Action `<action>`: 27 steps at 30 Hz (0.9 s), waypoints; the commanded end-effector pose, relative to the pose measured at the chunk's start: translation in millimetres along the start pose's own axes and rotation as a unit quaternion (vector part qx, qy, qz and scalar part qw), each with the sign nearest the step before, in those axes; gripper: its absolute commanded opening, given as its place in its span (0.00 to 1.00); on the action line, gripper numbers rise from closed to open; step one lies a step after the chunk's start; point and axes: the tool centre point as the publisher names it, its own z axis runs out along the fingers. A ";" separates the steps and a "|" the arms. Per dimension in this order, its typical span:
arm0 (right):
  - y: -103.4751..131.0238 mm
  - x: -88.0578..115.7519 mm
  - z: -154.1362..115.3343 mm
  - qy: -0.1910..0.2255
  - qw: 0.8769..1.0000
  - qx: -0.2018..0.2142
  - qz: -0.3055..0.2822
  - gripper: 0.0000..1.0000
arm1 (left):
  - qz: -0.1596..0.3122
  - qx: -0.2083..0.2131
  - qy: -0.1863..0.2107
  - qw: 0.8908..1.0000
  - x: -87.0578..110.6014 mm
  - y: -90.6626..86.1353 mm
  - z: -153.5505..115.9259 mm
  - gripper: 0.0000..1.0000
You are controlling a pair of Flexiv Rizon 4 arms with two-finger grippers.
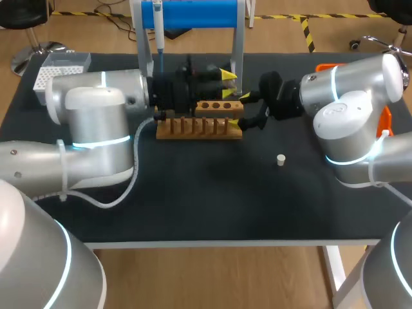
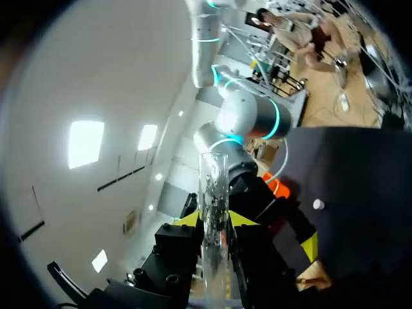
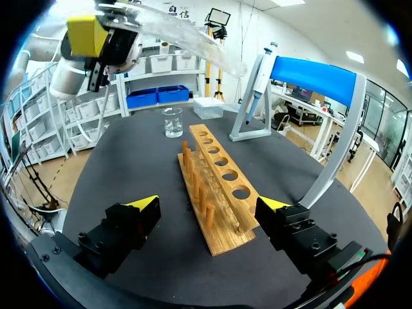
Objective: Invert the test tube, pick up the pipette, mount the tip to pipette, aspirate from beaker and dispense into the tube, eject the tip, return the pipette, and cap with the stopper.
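your left gripper [image 2: 214, 221] is pinching the test tube [image 2: 213, 180] between its two yellow tips, gripping it partway along so both ends stay free. that makes sense if the tube is to be turned over. in the right wrist view the tube hangs tilted, close to level, above the far end of the wooden rack [image 3: 215, 174] (which end is the mouth i cannot tell).

your right gripper [image 3: 209, 207] is spread wide and holds nothing. its fingers sit either side of the rack's near end, apart from the wood, probably waiting there clear of the turning tube.

the pipette [image 1: 158, 29] hangs untouched on the blue stand [image 1: 193, 13], the beaker [image 3: 172, 122] waits beyond the rack, and the stopper [image 1: 280, 159] lies alone on the table in front of the right arm. i judge you're on the first step.
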 end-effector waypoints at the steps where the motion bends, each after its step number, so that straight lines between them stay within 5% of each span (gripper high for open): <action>1: -1.0 -0.5 -0.6 0.001 1.000 -0.002 0.000 1.00 | -0.078 0.044 0.001 0.996 -14.0 11.4 -10.8 0.00; 5: -1.0 -0.5 -0.6 0.001 1.000 -0.002 0.000 1.00 | -0.146 0.090 -0.002 0.985 -22.4 19.4 -8.5 0.00; 10: -1.0 -0.5 -0.6 0.001 1.000 -0.002 0.000 1.00 | -0.201 0.096 0.027 0.974 -32.2 22.3 -8.3 0.00; 27: -1.0 -0.5 -0.6 0.001 1.000 -0.002 0.000 1.00 | -0.203 0.081 0.044 0.975 -34.6 22.1 -10.5 0.00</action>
